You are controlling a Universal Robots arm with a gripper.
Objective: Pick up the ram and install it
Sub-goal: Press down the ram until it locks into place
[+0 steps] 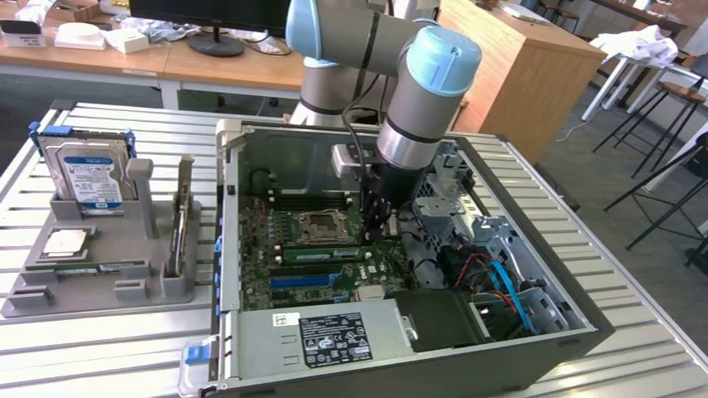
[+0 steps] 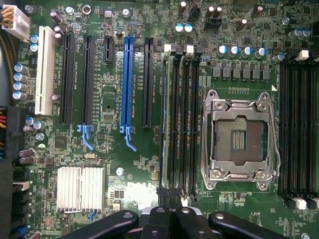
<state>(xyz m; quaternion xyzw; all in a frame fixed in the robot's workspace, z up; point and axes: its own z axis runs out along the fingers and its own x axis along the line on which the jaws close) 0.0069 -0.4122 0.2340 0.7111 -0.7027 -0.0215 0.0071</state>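
Grey metal slats make up the worktop (image 1: 111,356), and an open computer case (image 1: 575,323) lies on its side in the middle of it. To the exterior view's left of the case sits a grey tray (image 1: 99,282). A blue-labelled hard drive (image 1: 89,174) stands upright at the back of the tray, and a square silver processor chip (image 1: 66,242) lies flat in front of the drive.

Inside the case, the green motherboard (image 2: 109,114) faces up, with the empty processor socket (image 1: 324,222) near its middle. The ram (image 1: 321,253) stands on edge in a memory slot just beside that socket, on the side nearer the case's labelled power supply (image 1: 332,336). From the wrist view it appears as a thin line (image 2: 163,124) along the outermost slot of that bank, on the side away from the socket.

The robot arm (image 1: 426,91) reaches down into the case from behind it. Its gripper (image 1: 376,236) is clenched, fingertips pressed together, right at the end of the ram towards the exterior view's right. I cannot tell whether the tips pinch the stick or only rest on its edge. Further right in the case are the drive cage and blue cables (image 1: 503,278).
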